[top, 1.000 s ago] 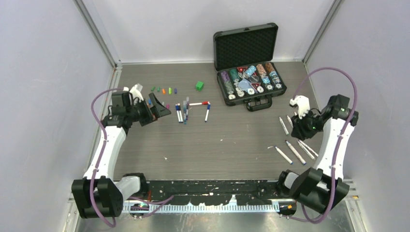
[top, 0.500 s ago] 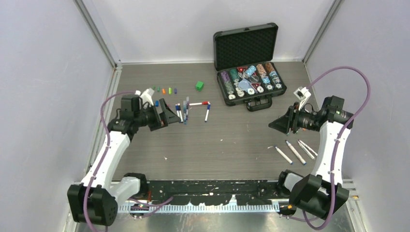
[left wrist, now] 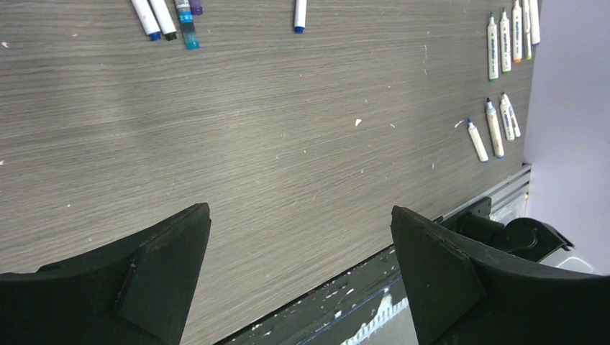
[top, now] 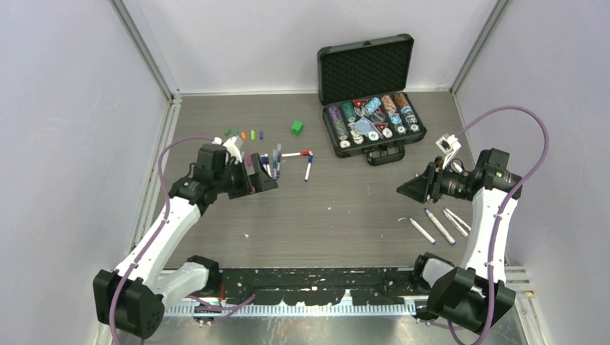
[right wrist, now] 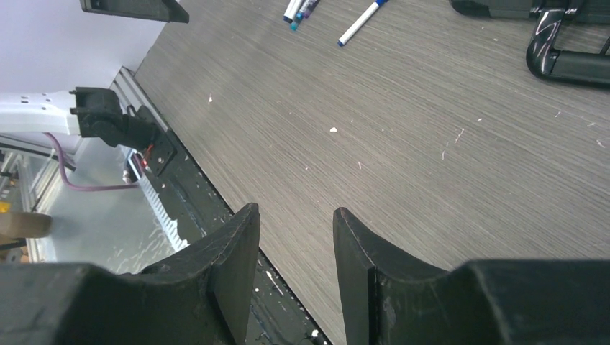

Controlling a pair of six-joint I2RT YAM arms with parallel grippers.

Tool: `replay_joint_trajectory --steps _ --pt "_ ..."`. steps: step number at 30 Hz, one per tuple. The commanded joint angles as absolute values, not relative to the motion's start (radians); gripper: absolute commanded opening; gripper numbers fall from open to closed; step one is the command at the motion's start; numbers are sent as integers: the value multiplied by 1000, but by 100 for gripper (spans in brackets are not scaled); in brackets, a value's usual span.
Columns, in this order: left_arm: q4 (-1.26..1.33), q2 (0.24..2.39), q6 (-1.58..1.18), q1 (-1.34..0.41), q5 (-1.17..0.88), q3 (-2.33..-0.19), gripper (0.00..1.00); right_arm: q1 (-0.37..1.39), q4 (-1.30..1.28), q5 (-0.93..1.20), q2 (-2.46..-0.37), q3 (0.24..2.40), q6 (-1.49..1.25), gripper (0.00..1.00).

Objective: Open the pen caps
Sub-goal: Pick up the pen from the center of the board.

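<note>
Though well apart, both jaws over open table [top: 338,208], pens [top: 439,227] by right edge.

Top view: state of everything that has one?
case: lid open, chips inside
left gripper: open, empty
right gripper: open, empty
centre pens: lying flat, look capped
right-side pens: lying flat, look uncapped
loose caps: off, in a row
</note>
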State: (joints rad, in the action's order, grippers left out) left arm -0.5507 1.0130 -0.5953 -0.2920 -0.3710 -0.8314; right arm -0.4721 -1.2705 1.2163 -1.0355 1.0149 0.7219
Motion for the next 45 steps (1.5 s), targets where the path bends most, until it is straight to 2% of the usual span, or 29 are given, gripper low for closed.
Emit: replay_joint_trajectory --steps 1,8,18,29,31,38,42,45 --pt "-542 1022 -589 -342 -305 -858 99 -469 -1237 1224 -1012 1013 704 47" --pt "-539 1044 -546 -367 -259 -856 99 -469 -1265 1210 -1049 1021 735 48" --pt "-413 1062 -546 -365 -300 -812 100 -469 -1312 1189 -1091 1036 798 48" --pt "-404 1191 -569 -364 -340 -827 98 -463 -1332 1189 -1101 1040 824 48" --pt "-422 1197 -563 -376 -292 -833 94 -463 -1328 1189 -1104 1039 824 48" --pt "-649 1333 -481 -524 -12 -1022 94 -451 -1299 1177 -1089 1030 800 48" --pt "-682 1432 -427 -543 111 -1100 91 -439 -1236 1172 -1064 1011 735 48" --pt "-665 1493 -389 -540 208 -1151 81 -429 -1232 1168 -1065 1011 732 48"
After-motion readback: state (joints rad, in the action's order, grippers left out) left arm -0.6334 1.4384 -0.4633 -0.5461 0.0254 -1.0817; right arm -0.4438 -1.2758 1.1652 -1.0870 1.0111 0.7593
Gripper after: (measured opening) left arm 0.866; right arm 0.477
